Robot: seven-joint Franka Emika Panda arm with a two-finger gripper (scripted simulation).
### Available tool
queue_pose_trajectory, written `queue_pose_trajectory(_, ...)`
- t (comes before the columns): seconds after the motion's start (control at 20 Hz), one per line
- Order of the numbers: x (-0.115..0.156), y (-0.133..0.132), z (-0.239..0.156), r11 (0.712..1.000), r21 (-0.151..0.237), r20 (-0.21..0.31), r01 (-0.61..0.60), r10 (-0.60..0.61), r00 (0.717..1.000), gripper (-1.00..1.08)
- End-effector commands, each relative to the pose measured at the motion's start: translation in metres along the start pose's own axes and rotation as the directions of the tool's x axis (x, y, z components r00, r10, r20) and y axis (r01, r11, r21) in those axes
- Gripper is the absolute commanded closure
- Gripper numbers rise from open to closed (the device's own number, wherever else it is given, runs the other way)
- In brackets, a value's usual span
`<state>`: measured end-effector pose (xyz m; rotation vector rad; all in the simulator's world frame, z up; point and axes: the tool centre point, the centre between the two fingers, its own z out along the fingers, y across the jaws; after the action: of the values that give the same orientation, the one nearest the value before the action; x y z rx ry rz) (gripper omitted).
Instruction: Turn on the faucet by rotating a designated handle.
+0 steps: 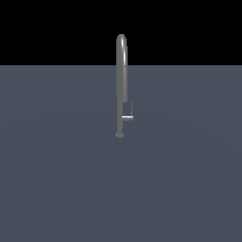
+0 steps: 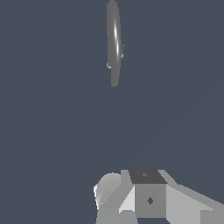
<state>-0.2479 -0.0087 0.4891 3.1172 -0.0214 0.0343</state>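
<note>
Where the flat grey-blue counter (image 1: 56, 179) fills the lower part of the exterior view, the faucet (image 1: 121, 85) stands upright near its middle, a tall slim grey pipe rising from a small round base to an arched gooseneck top that reaches up into the black background. The handle (image 1: 128, 116) sits low on the pipe, on the exterior view's right: a short horizontal stub projects from the pipe, and a thin bar rises from the stub's outer end, close beside the pipe and parallel to it. No arm appears in the exterior view. In the wrist view the faucet (image 2: 113, 43) is seen nearly end-on as a narrow elongated shape, well apart from the gripper body (image 2: 148, 197), whose grey and white housing occupies the edge of the picture. The fingertips are out of the picture, so I cannot tell whether the jaws stand apart or together. Nothing touches the handle.
</note>
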Motion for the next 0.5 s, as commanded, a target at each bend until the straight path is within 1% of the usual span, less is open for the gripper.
queue_pose_trajectory(0.0,0.0,0.0,0.0,1.0,0.0,0.0,0.0,0.0,1.0,1.08)
queue_pose_trajectory(0.2,0.002,0.0,0.0,1.0,0.005,0.005,-0.005,0.005,1.0,1.08)
queue_pose_trajectory(0.45,0.011,-0.001,0.002,0.999,0.023,0.027,-0.025,0.024,0.999,1.08)
